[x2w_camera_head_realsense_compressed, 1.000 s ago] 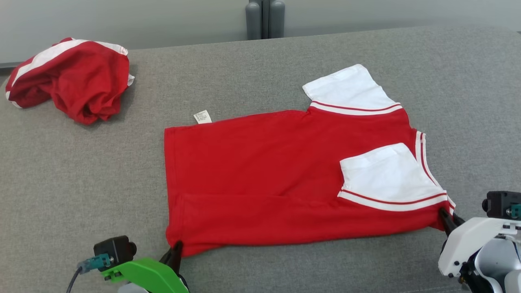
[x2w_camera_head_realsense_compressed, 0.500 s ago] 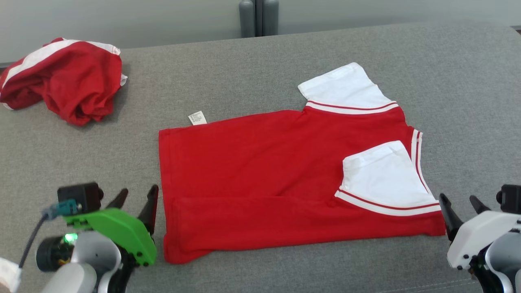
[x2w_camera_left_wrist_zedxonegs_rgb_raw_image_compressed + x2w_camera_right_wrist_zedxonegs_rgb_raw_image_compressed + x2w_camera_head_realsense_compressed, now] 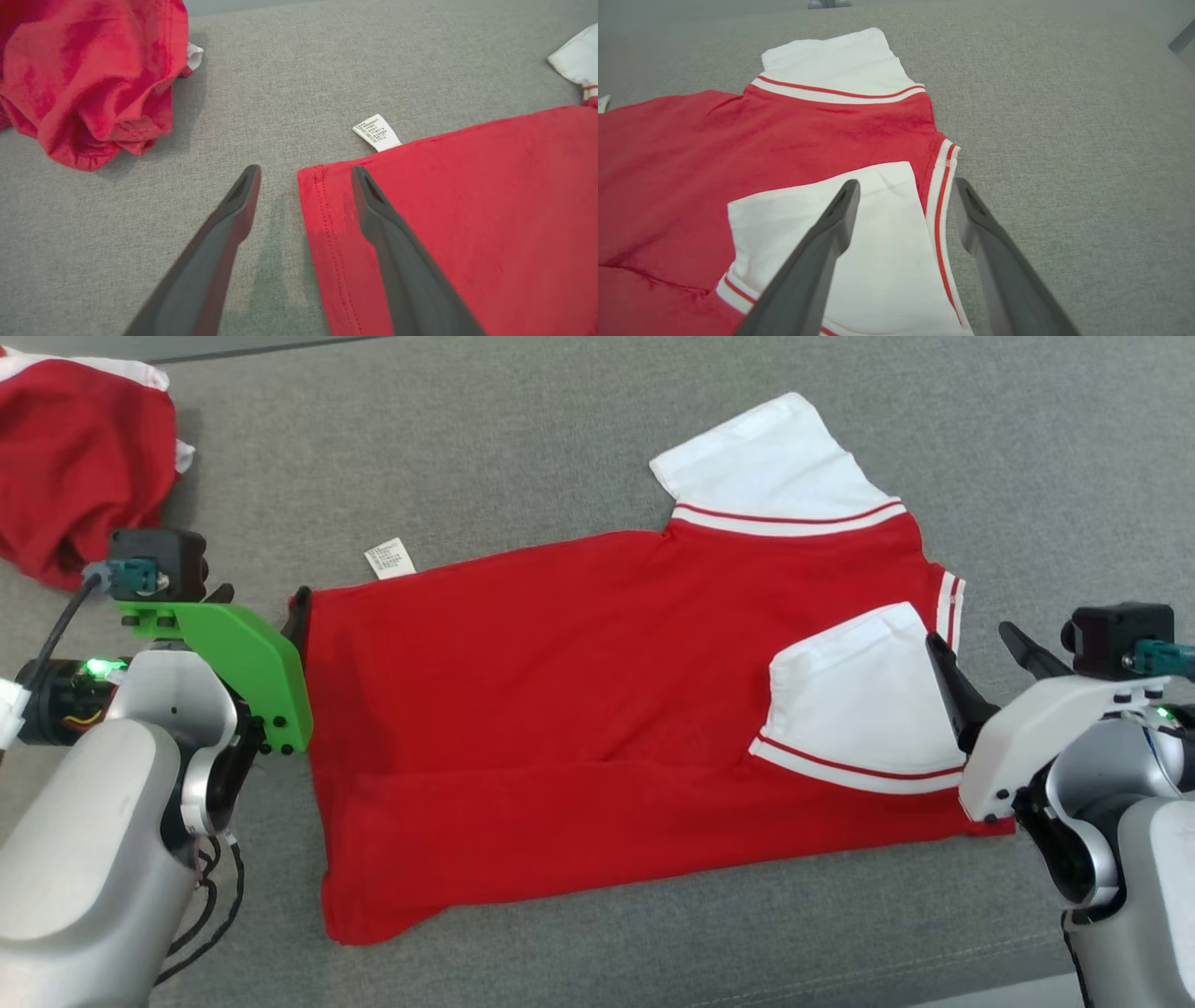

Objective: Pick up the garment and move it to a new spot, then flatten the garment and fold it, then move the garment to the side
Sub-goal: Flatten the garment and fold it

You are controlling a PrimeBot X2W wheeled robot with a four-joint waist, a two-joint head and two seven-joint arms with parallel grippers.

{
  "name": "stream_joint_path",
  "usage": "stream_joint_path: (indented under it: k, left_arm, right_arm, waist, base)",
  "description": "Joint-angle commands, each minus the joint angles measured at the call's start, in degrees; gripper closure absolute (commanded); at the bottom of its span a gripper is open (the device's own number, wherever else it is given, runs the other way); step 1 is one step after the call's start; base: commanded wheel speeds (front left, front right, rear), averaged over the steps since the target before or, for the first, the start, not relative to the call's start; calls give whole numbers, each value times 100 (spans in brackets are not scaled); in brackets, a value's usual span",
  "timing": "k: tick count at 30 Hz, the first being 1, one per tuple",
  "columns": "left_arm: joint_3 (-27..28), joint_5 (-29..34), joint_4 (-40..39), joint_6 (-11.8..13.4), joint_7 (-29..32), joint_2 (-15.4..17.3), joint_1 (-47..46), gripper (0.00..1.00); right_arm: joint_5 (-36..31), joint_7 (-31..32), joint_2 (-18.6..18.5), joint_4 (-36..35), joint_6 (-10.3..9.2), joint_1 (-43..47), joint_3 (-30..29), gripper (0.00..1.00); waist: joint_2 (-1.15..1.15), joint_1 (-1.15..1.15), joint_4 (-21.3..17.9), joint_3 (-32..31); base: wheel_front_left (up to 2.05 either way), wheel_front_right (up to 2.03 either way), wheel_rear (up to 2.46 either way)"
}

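Grey fabric surface [image 3: 523,448], pretty plain. The red-and-white shirt [image 3: 579,691] lies spread flat around the middle, and a crumpled red garment [image 3: 75,457] sits off at 10 o'clock.

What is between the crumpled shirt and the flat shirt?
Bare grey fabric surface, in the left wrist view, between crumpled shirt and flat shirt. The open left tool points into that gap.

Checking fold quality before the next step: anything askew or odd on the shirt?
The shirt lies flat with one white sleeve folded in, but its care label pokes out past the far edge, and the near folded flap runs slanted. A second red garment sits crumpled at far left.
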Motion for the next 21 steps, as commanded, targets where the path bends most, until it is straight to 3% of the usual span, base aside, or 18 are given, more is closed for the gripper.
stream_joint_path:
  k: [1,9,10,11,13,21]
  left_arm:
    - [-19,63,147,-49,0,-7,-152,0]
    - [-90,13,782,-215,-67,-111,-367,0]
    - [-98,7,830,-221,-85,-121,-364,5]
    - [-98,-11,885,-223,-99,-145,-347,51]
    - [-115,-20,959,-248,-148,-194,-355,100]
    - [-107,7,810,-343,-523,-358,-571,100]
  right_arm:
    - [30,-60,-25,67,-8,-138,73,0]
    - [128,-240,-171,440,-8,-578,419,0]
    - [131,-264,-195,462,-8,-622,450,0]
    - [133,-271,-224,493,-8,-686,491,0]
    - [140,-282,-292,524,-8,-844,566,0]
    - [36,-85,-629,1099,-8,-2137,695,0]
  waist:
    - [0,0,-275,422]
    - [0,0,-346,568]
    - [0,0,-338,568]
    - [0,0,-325,567]
    - [0,0,-289,575]
    - [0,0,75,712]
  base:
    - [0,0,0]
    - [0,0,0]
    - [0,0,0]
    - [0,0,0]
    - [0,0,0]
    - [0,0,0]
